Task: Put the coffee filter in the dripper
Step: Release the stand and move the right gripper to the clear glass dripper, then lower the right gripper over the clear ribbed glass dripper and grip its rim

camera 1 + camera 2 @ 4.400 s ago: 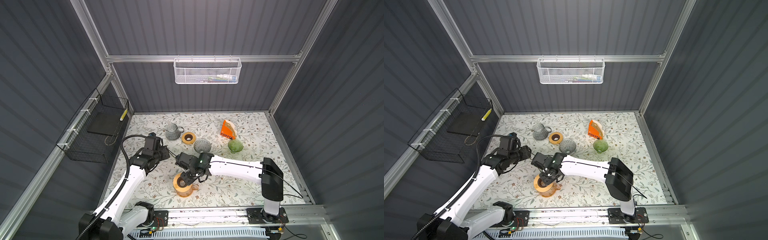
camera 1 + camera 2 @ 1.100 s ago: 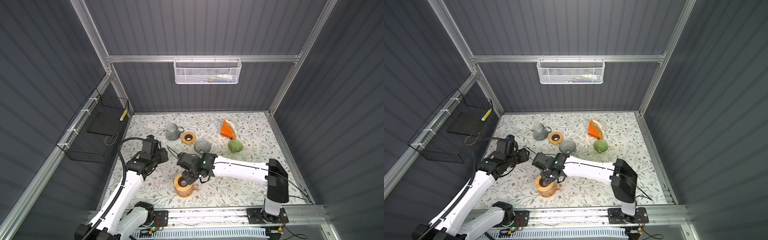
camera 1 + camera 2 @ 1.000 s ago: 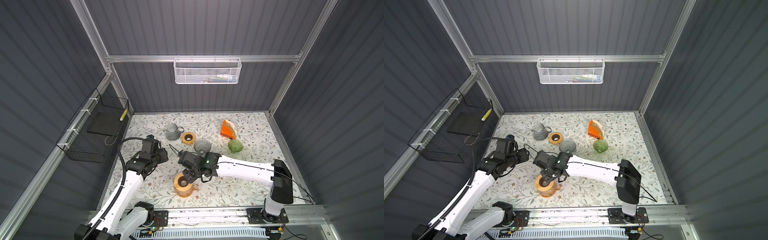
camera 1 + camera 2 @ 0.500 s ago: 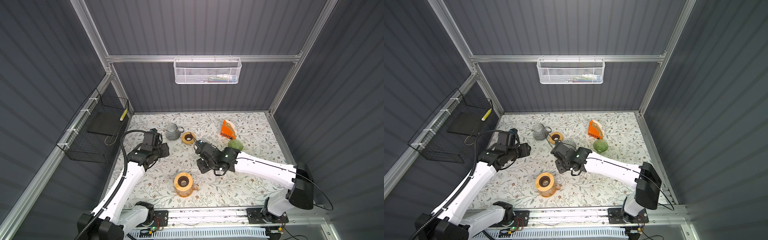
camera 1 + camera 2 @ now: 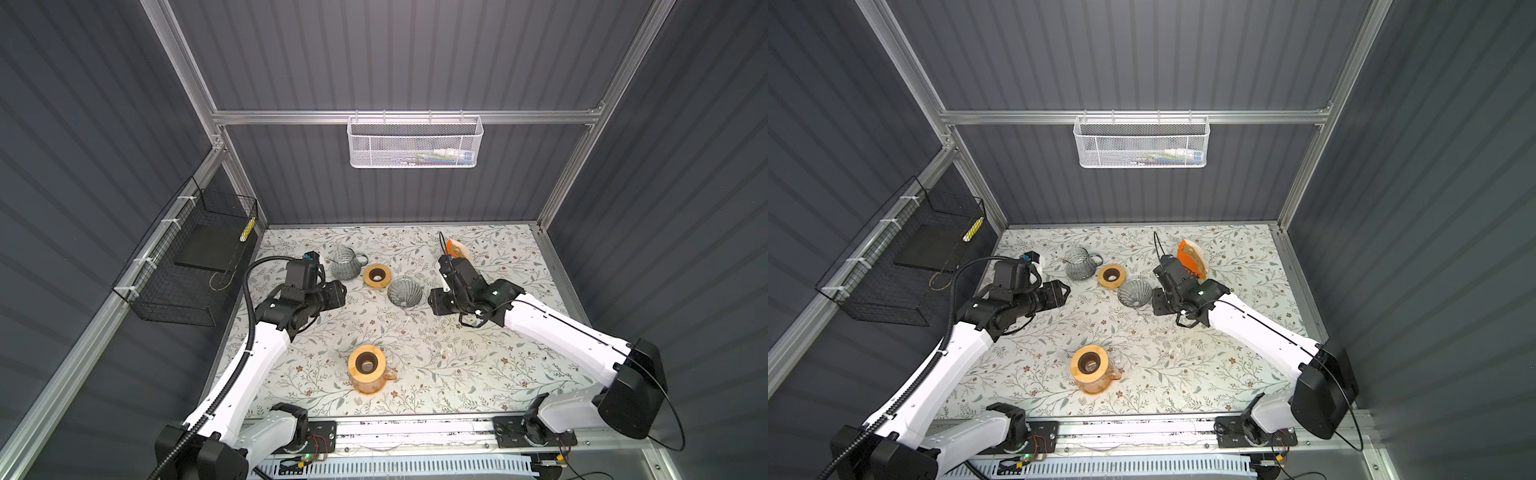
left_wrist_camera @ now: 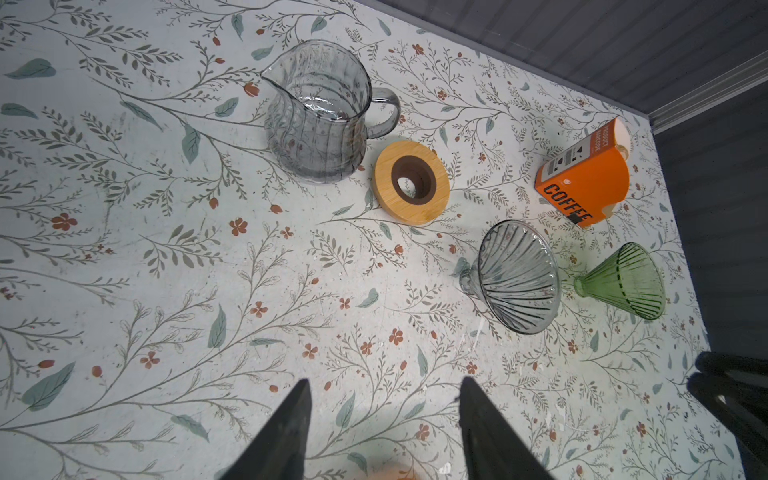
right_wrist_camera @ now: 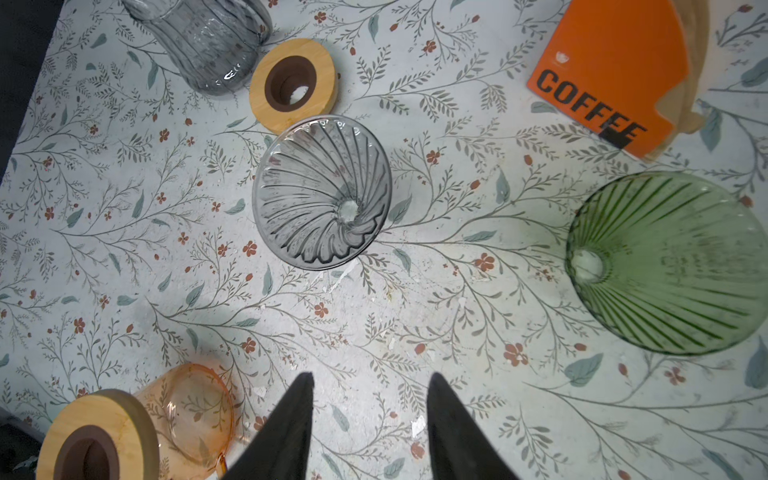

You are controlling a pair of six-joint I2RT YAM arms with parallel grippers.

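**Left wall**
- Black wire basket (image 5: 187, 266), hung on the frame, clear of the surface (image 5: 415, 340).

**Left side**
- Left tool (image 6: 384, 386): jaws apart at a middling width, holding nothing. It hangs above bare floral surface, just left of the pitcher in both top views.
- Grey glass pitcher (image 5: 345, 268): upright near the back, handle turned toward the wooden ring.
- Wooden ring (image 5: 377, 275): flat on the surface, just beside the pitcher.

**Middle**
- Amber carafe (image 5: 366, 370): wooden collar on its mouth. It is alone near the front edge, well apart from the rest.
- White mesh basket (image 5: 415, 143): hung on the back rail.
- Grey glass dripper (image 5: 404, 291): standing upright, between the wooden ring and the right tool.

**Right side**
- Right tool (image 7: 370, 380): jaws apart at a middling width, empty. It is above the surface and near the grey glass dripper, not touching it.
- Orange box (image 5: 1190, 255), lettered COFFEE: near the back, partly behind the right wrist in both top views.
- Coffee filters (image 7: 681, 114): tan paper edges show at the box's open end, inside the box.
- Green glass dripper (image 6: 623, 282): upright, just beside the grey one and near the orange box. The right arm hides it in both top views.
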